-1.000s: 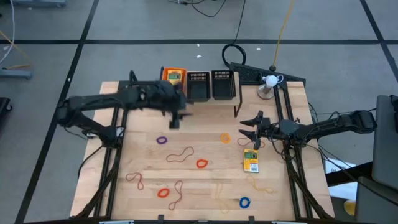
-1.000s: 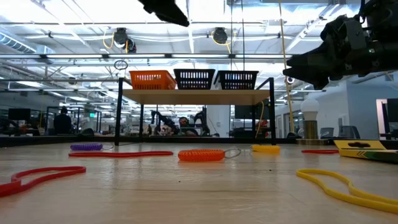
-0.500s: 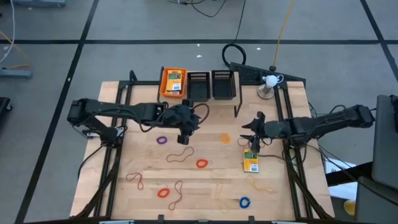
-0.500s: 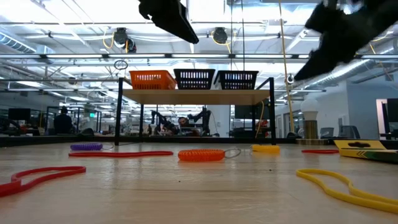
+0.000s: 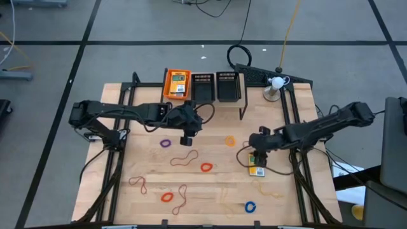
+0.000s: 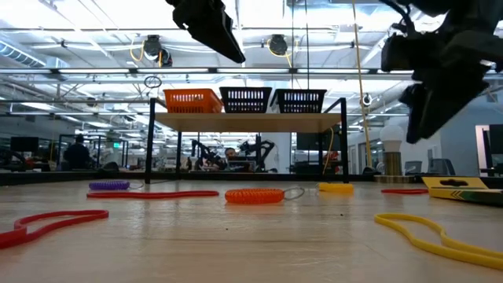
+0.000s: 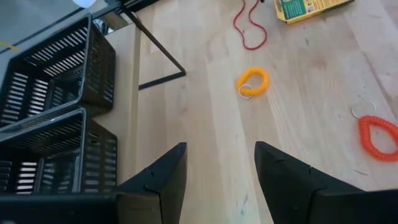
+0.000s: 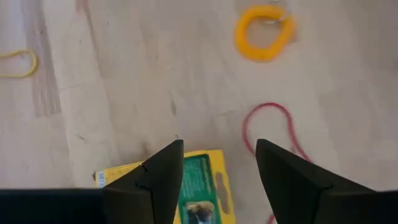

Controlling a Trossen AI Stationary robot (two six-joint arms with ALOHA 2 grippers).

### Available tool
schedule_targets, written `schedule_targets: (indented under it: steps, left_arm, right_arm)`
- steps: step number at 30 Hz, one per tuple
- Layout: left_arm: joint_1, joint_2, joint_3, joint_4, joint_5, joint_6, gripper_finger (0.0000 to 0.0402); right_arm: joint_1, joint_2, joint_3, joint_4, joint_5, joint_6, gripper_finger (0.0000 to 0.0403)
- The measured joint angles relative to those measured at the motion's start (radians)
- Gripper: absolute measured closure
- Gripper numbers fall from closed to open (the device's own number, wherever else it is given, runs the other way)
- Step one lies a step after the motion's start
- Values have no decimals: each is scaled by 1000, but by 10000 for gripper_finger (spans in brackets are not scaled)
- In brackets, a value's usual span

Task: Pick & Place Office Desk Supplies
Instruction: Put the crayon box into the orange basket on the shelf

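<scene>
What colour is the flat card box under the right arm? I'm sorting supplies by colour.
Yellow with a green panel: the flat card box shows best in the right wrist view.

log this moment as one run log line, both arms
right gripper: open, above yellow-and-green card box | left gripper: open, empty, mid-table near black bins | orange bin: holds a card box

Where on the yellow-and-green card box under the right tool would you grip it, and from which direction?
Come straight down and pinch the yellow-and-green card box across its narrow width, on its two long edges. It lies flat on the table, so only those edges offer purchase. The right tool hangs open right above it.
</scene>
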Motion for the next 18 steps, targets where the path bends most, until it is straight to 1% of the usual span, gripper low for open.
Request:
schedule_targets:
  steps: [6,12,16,18]
  left_arm:
    - [0,0,0,-1,15,-2,217]
    - [0,0,0,-11,15,-3,217]
    - [0,0,0,-25,15,-8,217]
    - [0,0,0,-29,15,-8,217]
  right_arm:
    - [0,61,0,-9,-17,11,211]
    - [0,82,1,-15,-88,51,211]
    - [-2,86,1,-25,-82,51,211]
    - [-3,86,1,-37,-62,58,211]
